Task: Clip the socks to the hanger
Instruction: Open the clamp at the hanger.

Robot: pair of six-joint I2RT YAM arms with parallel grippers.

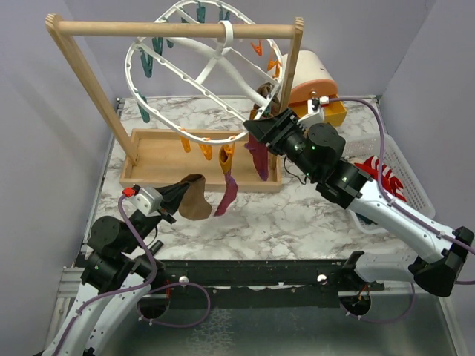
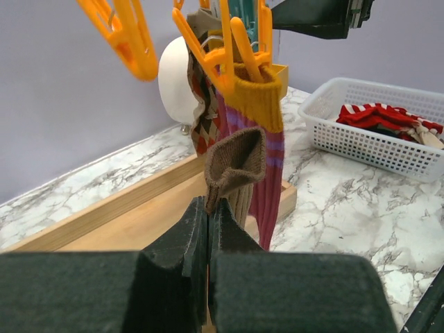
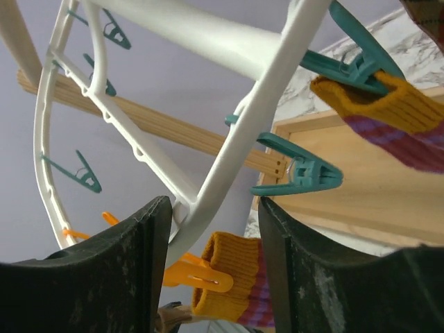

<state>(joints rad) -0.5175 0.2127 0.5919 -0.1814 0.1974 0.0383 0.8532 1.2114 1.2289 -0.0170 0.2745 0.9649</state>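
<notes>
The left gripper (image 2: 208,211) pinches a ribbed brown sock (image 2: 236,163), top crumpled. The right gripper (image 3: 214,211), fingers wide, straddles the white hanger (image 3: 239,142).

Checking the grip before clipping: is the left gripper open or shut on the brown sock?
Shut. The left gripper is pressed closed, with the brown sock pinched in it.

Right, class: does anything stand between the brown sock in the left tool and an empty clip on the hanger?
Nothing visible does. The left tool grips the brown sock; an empty orange clip hangs up-left with open air between. The maroon sock hangs just behind, off that path.
</notes>
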